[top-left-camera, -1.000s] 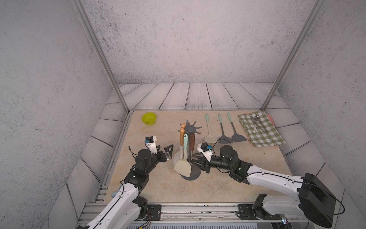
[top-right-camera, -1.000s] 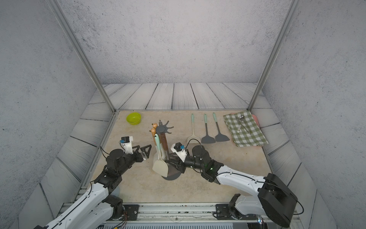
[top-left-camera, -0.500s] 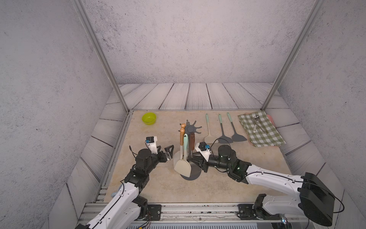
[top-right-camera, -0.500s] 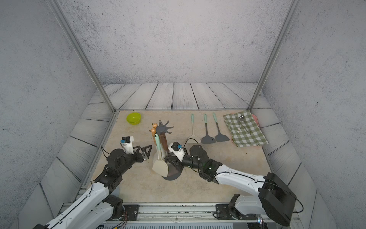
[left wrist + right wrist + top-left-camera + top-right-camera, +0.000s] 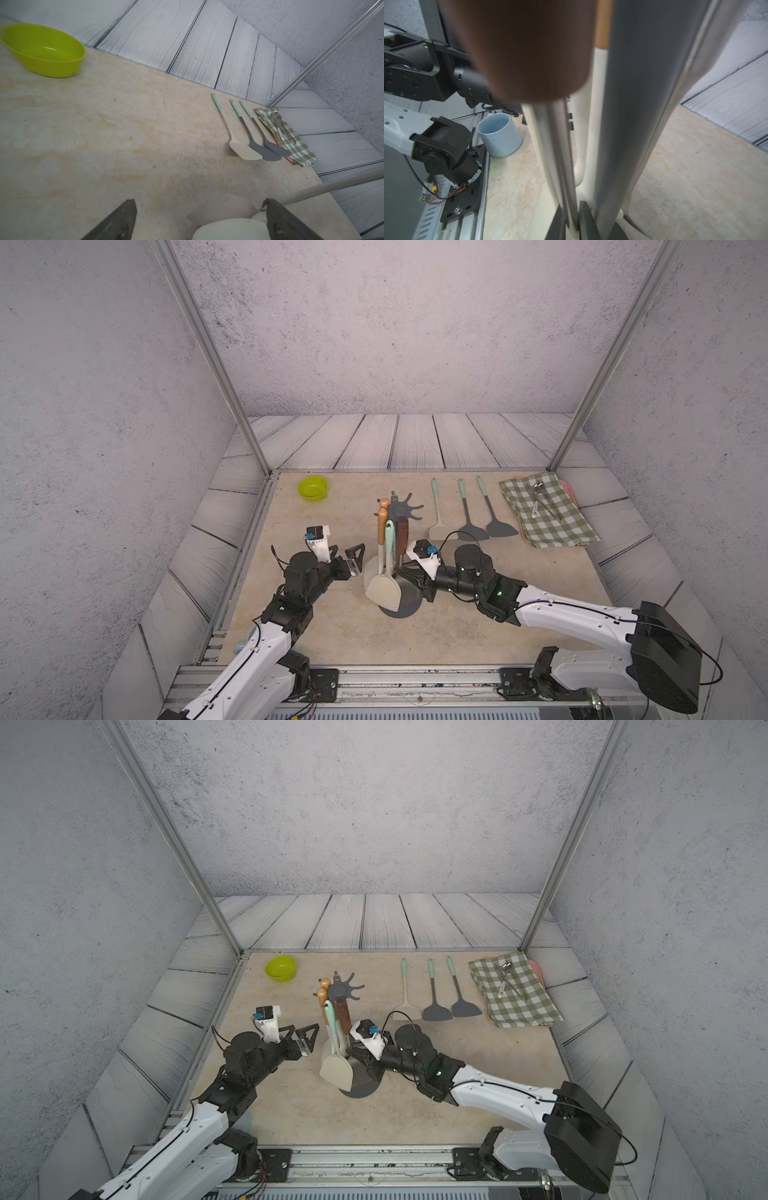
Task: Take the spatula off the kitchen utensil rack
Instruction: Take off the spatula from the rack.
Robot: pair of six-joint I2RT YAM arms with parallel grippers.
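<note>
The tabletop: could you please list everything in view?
kitchen utensil rack: one, dark grey, centre front
cream spatula: one, mint handle, hung on rack
wood-handled utensils: two, light, hung
brown-handled utensil: one, hung
loose spatulas: three, one cream, two grey, back right
bowl: one, lime, back left
cloth: one, green check, far right
cup: one, pale blue, by left arm's base
left pincer: one, black, open, beside rack
right pincer: one, black, shut on brown-handled utensil's shaft

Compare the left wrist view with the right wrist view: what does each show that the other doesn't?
Left wrist only: a green bowl, three spatulas lying flat, a checked cloth, the open left gripper. Right wrist only: a blue cup, the left arm, the right gripper shut on the shaft of the brown-handled spatula. Both: the beige table.
</note>
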